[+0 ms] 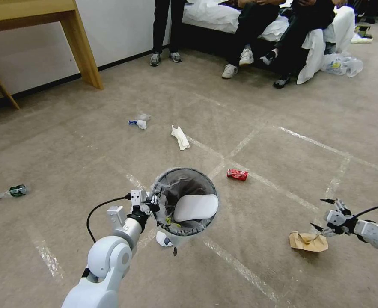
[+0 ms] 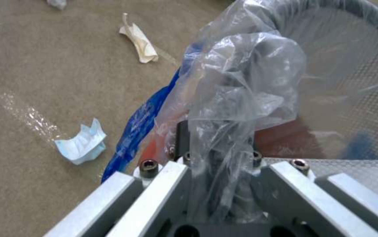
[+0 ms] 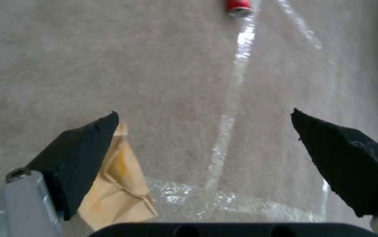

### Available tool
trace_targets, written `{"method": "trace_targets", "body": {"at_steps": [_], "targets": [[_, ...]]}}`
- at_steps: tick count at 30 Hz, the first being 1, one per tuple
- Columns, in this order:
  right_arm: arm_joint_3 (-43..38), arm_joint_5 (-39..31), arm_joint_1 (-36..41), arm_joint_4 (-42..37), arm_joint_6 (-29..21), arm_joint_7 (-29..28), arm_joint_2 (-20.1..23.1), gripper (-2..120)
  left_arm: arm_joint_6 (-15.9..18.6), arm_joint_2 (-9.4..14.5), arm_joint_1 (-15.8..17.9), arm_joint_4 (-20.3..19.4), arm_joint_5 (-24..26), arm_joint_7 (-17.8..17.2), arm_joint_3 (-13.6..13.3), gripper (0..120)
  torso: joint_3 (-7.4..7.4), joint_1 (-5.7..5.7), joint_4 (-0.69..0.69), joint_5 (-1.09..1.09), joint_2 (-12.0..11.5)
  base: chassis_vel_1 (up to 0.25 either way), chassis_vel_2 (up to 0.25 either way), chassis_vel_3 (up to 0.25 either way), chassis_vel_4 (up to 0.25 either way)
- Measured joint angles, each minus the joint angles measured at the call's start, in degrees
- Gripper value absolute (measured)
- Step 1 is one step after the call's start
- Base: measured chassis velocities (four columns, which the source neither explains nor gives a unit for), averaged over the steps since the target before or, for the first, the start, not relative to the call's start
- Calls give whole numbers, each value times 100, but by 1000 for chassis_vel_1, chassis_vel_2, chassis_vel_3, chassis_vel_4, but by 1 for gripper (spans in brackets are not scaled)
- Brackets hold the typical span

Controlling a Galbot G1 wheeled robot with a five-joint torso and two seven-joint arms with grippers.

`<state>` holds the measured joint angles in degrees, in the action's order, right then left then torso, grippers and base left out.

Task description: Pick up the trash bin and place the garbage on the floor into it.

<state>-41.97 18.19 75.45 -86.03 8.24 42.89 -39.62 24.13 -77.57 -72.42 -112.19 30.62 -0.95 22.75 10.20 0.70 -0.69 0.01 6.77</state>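
Note:
My left gripper point(image 1: 154, 204) is shut on the grey rim of the trash bin point(image 1: 206, 182), holding it above the floor point(image 1: 283, 141). A flat white slipper point(image 1: 196, 207) lies inside the bin. In the left wrist view the crinkly clear liner point(image 2: 241, 82) drapes over the clamped rim and hides my left gripper point(image 2: 221, 131) there. My right gripper point(image 1: 317, 212) hovers open well above the crumpled brown paper bag point(image 1: 308, 241); its fingers point(image 3: 79, 158) are spread wide, with the bag point(image 3: 118, 191) under one of them. A crushed red can point(image 1: 237, 174) lies on the tape line.
More litter lies on the carpet: a white wrapper point(image 1: 180, 137), a tissue point(image 1: 139, 122), a small bottle point(image 1: 11, 191) and a blue-white mask point(image 2: 81, 144) under the bin. A wooden table leg point(image 1: 84, 47) stands far left. People sit on a bed point(image 1: 210, 15) at the back.

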Motion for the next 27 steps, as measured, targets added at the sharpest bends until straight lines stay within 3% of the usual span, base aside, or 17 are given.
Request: {"method": "trace_targets", "body": {"at_steps": [10, 21, 27], "targets": [[665, -23, -212, -34, -249, 1006, 662, 100, -49, -68, 89, 126, 19, 38, 34, 1, 0, 0, 0, -2, 0, 0, 0, 0, 0], [849, -375, -224, -66, -507, 1548, 1020, 100, -99, -166, 49, 157, -21, 88, 87, 1, 0, 0, -1, 0, 0, 0, 0, 0, 0], [1054, -523, -379, 72, -588, 1561, 1079, 100, -126, -285, 37, 197, -108, 119, 75, 1, 0, 0, 0, 0, 0, 0, 0, 0, 0]]}}
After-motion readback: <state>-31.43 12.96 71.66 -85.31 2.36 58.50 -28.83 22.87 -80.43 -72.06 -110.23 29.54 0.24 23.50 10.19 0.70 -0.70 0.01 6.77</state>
